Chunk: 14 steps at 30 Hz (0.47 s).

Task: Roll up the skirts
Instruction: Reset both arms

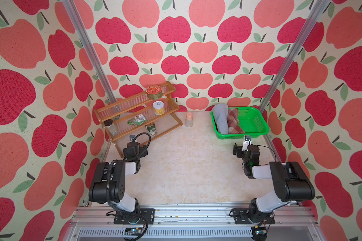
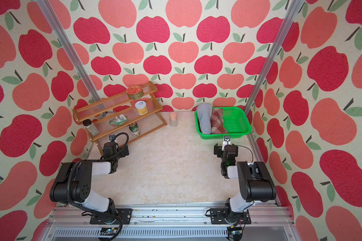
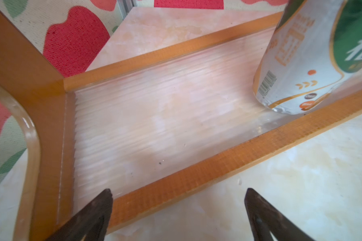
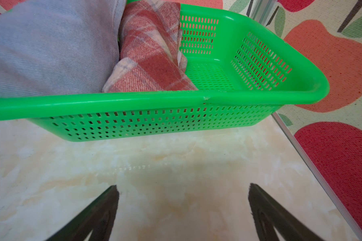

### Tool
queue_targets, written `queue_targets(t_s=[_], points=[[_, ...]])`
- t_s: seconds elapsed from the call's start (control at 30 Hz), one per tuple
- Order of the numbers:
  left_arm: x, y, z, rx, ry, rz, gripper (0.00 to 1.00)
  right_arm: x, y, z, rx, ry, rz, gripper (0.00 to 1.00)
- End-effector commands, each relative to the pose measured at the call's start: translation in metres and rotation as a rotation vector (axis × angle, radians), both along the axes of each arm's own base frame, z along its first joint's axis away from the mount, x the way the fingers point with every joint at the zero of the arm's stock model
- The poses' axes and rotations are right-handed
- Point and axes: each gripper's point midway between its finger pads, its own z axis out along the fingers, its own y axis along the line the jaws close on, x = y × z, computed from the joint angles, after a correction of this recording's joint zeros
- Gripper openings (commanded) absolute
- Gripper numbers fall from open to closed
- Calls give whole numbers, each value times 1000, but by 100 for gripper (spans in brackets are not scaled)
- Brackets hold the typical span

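Rolled denim skirt [image 1: 221,119] and plaid skirt [image 1: 234,122] lie front-to-back in the green basket [image 1: 238,136]. Left gripper [image 3: 178,189] and right gripper [image 4: 183,185] gape empty.

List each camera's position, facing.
Top views: overhead, near edge, down onto table, rack, basket; left arm, right arm show.
Left wrist: on left arm, facing rack's bottom shelf, can; open left end effector shows.
Right wrist: on right arm, facing basket, denim skirt, plaid skirt; open right end effector shows.
Shared with top views: basket, skirts.

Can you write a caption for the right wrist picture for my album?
Open right end effector faces a green basket holding a denim skirt beside a plaid skirt.
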Motion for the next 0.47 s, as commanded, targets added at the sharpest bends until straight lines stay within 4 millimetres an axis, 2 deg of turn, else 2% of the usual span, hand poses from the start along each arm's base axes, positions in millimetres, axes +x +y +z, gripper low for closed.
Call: queue_targets(t_s=[0.0,0.03,0.1,0.43], points=[[3,-1,21,51,-177,1,99,5,1,9,-7,-21,14,99],[3,-2,17,47,-112,10,99,5,1,9,-6,-21,16,99],[5,5,20,22,-141,20,100,5,1,10,-6,-22,15,99],[6,4,17,-4,-113,9,99,5,1,10,1,-20,20,99]])
